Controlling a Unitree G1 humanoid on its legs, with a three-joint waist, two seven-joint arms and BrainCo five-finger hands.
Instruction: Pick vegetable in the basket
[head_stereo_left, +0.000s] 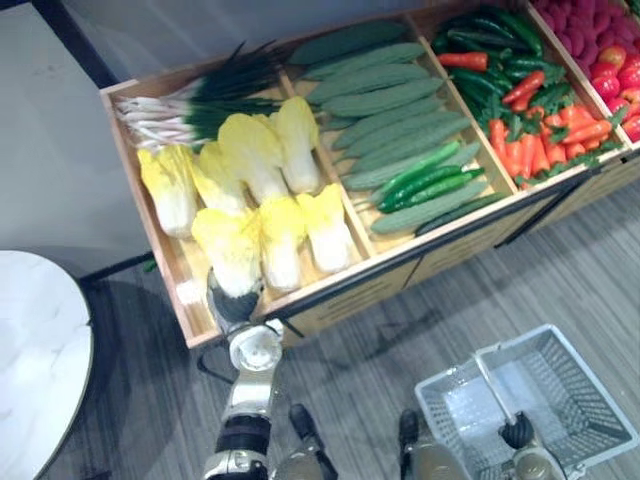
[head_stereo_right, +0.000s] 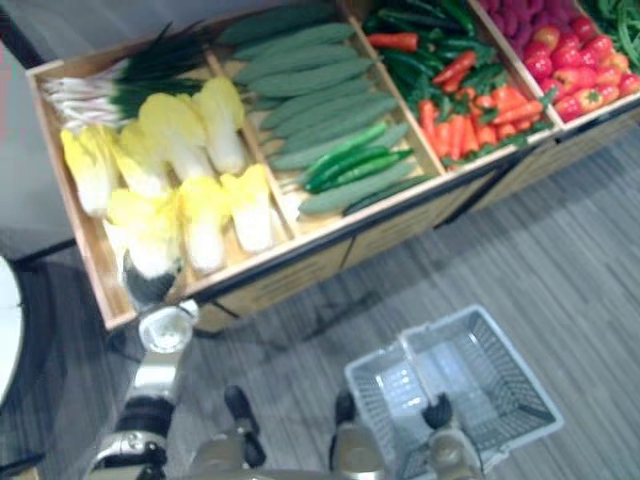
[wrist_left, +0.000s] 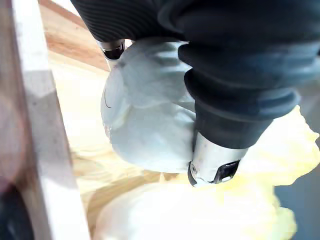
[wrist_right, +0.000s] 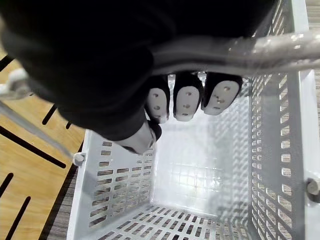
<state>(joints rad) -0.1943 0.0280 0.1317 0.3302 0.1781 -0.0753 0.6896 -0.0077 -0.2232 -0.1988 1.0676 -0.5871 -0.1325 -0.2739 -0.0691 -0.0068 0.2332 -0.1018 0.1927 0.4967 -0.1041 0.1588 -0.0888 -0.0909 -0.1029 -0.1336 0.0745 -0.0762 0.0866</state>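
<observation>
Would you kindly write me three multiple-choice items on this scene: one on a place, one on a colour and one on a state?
1. The left hand is on: A a cucumber; B a cabbage; C the floor.
2. The basket is: A red; B black; C white.
3. The basket is: A empty; B full of carrots; C holding one cabbage.

Answers: 1 B, its fingers clasp the front cabbage's pale base. 2 C, its mesh walls are white. 3 A, its floor is bare below the right hand, which grips the handle.
</observation>
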